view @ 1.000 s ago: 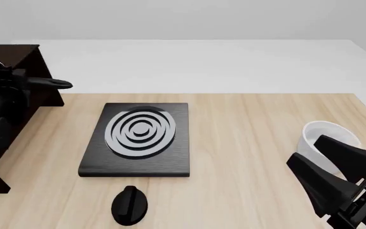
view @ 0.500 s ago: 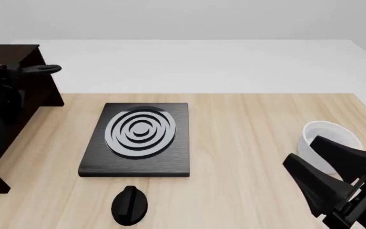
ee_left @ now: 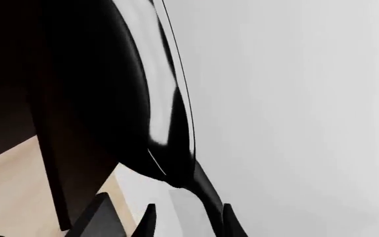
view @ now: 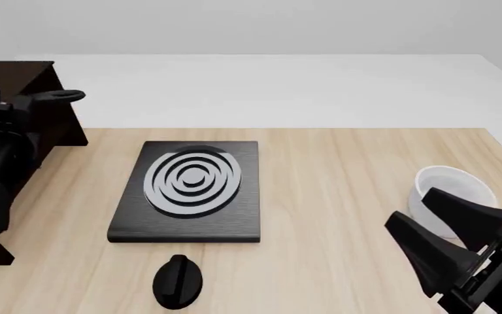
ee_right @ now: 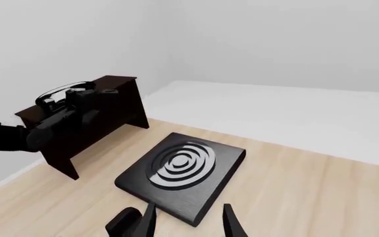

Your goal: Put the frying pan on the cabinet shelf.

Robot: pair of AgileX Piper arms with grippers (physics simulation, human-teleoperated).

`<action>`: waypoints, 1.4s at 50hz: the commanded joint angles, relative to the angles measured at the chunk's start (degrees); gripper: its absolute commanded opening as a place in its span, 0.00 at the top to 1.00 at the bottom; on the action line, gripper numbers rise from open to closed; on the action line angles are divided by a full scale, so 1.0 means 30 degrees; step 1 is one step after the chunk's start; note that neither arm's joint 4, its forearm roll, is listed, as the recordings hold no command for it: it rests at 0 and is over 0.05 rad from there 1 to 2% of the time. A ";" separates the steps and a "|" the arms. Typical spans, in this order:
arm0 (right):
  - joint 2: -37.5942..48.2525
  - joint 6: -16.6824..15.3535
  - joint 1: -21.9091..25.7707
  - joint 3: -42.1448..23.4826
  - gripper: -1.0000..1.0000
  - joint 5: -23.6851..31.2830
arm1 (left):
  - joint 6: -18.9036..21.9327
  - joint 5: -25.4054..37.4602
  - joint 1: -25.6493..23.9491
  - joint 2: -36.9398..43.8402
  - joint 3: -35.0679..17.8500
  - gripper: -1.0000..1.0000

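One pan (view: 60, 95), up at the cabinet (view: 59, 127) on the table's far left. In the front view its handle shows, poking out past the cabinet's right edge, and the left arm hides most of the body. In the right wrist view the rim sits level with the cabinet top. I can't tell whether it rests flat there or hangs a bit proud. The left gripper (ee_left: 188, 223) is spread, not clamped: the handle runs between the fingers (ee_left: 148, 219), close to one and with a clear gap to the other. So the pan looks let go or only loosely caged, and placement is about done. Main risk: the arm pulls back crooked, a finger hooks the handle and drags or spins the pan off the top. The overhanging handle makes that worse, since a small knock there levers the whole pan. If the pan isn't fully seated, it drops or slides once nothing holds it. Closing the jaws again and lifting would undo the placement. The right gripper (view: 447, 243) is wide, holds nothing and sits low at the near right just beside the bowl (view: 450, 186), so a careless swing could tip it. The hob (view: 190, 190) and knob (view: 178, 281) are mid-table, well apart from the cabinet, with little chance of trouble.
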 commanded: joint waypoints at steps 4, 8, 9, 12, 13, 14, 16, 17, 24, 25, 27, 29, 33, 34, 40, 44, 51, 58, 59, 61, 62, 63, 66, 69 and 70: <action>0.0228 0.0020 0.0110 0.0103 0.00 -0.0207 | 0.0018 -0.1089 -0.0670 -0.1251 0.2108 0.00; 0.0216 0.0008 0.0109 0.0233 0.00 -0.0271 | 0.0055 -0.1059 -0.0743 -0.1869 0.2512 0.00; 0.0214 0.0004 0.0098 0.0247 0.00 -0.0278 | 0.0076 -0.1016 -0.0760 -0.1953 0.2542 0.00; 0.0254 -0.0003 0.0091 0.0258 0.00 -0.0318 | 0.0135 -0.0816 -0.0917 -0.2700 0.2899 0.00; 0.0264 0.0002 0.0106 0.0244 0.00 -0.0309 | 0.0156 -0.0744 -0.0947 -0.2899 0.3006 0.00; 0.0251 0.0005 0.0106 0.0202 0.00 -0.0254 | 0.0162 -0.0738 -0.0991 -0.3137 0.3169 0.00; 0.0257 0.0003 0.0126 0.0227 0.00 -0.0276 | 0.0176 -0.0699 -0.1084 -0.3462 0.3413 0.00; 0.0263 -0.0010 0.0138 0.0241 0.00 -0.0287 | 0.0258 -0.0653 -0.1134 -0.3619 0.3505 0.00; 0.0296 -0.0017 0.0172 0.0169 0.00 -0.0194 | 0.0745 -0.0559 -0.1263 -0.4033 0.3959 0.00; 0.0329 -0.0020 0.0197 0.0180 0.00 -0.0226 | 0.0810 -0.0517 -0.1309 -0.4174 0.4043 0.00; 0.0351 -0.0012 0.0207 0.0221 0.00 -0.0292 | 0.0926 -0.0421 -0.1435 -0.4435 0.4192 0.00; 0.0361 -0.0008 0.0192 0.0236 0.00 -0.0319 | 0.1147 -0.0146 -0.1619 -0.4845 0.4303 0.00; 0.0329 -0.0049 0.0173 0.0303 0.00 -0.0368 | 0.1719 0.0531 -0.1915 -0.5659 0.4395 0.00; 0.0318 -0.0013 0.0188 0.0342 0.00 -0.0389 | 0.1808 0.0690 -0.1951 -0.5795 0.4411 0.00; 0.0367 -0.0086 0.0244 0.0295 0.00 -0.0380 | 0.2570 0.1855 -0.2526 -0.6337 0.4717 0.00; 0.0303 -0.0086 0.0257 0.0331 0.00 -0.0350 | 0.2906 0.1982 -0.2915 -0.7268 0.5577 0.00; 0.0173 -0.0187 0.0253 0.0219 0.00 -0.0169 | 0.3898 0.3216 -0.3499 -0.8949 0.6117 0.00; -0.0115 -0.0211 0.0004 0.0479 0.00 -0.0187 | 0.5337 0.5640 -0.3689 -1.0396 0.5700 0.00; -0.0184 -0.0394 -0.0001 0.0533 0.00 -0.0242 | 0.5433 0.5901 -0.3725 -1.0664 0.5731 0.00; -0.0200 -0.0344 -0.0029 0.0638 0.00 -0.0292 | 0.5839 0.6597 -0.3724 -1.1112 0.5627 0.00; -0.0209 -0.0328 -0.0023 0.0654 0.00 -0.0297 | 0.6021 0.6852 -0.3736 -1.1191 0.5533 0.00; -0.0217 -0.0315 -0.0003 0.0783 0.00 -0.0403 | 0.6452 0.7430 -0.3831 -1.1839 0.5447 0.00; -0.0272 -0.0294 -0.0008 0.0866 0.00 -0.0452 | 0.7396 0.9047 -0.4113 -1.3133 0.5187 0.00; -0.0409 -0.0290 -0.0043 0.0958 0.00 -0.0469 | 0.8299 1.0248 -0.4332 -1.4295 0.4864 0.00; -0.0442 -0.0260 -0.0065 0.1005 0.00 -0.0488 | 0.8789 1.0733 -0.4290 -1.4493 0.4585 0.00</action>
